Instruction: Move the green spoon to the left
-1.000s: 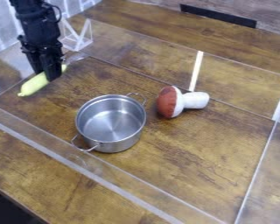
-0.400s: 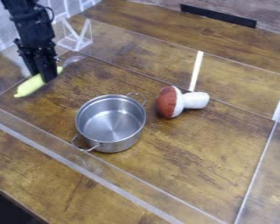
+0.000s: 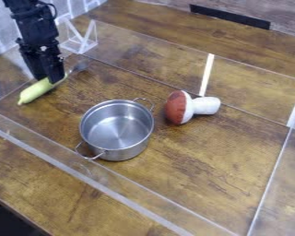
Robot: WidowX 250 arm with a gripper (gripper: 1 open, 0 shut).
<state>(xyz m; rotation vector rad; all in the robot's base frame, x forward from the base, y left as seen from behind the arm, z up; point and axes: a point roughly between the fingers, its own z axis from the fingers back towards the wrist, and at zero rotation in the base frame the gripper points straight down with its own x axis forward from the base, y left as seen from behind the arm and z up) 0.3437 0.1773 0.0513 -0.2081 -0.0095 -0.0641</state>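
Observation:
The green spoon (image 3: 34, 90) lies flat on the wooden table (image 3: 224, 175) at the far left, its yellow-green handle pointing toward the lower left. My black gripper (image 3: 44, 74) points down over the spoon's middle, which sits at or between the fingertips. The fingers stand apart and open, and the spoon rests on the wood rather than hanging from them. The spoon's metal end shows beyond the fingers, to their upper right.
A steel pot (image 3: 117, 127) stands in the middle, with a red-brown mushroom toy (image 3: 179, 108) on its side to the right. A thin white stick (image 3: 206, 74) rises behind the mushroom. Low clear plastic walls (image 3: 175, 207) ring the table, and a clear rack (image 3: 78, 37) sits at the back left.
The fingers, earlier shut on the spoon's middle, have spread apart. The spoon has settled slightly lower on the table. The arm stayed in place.

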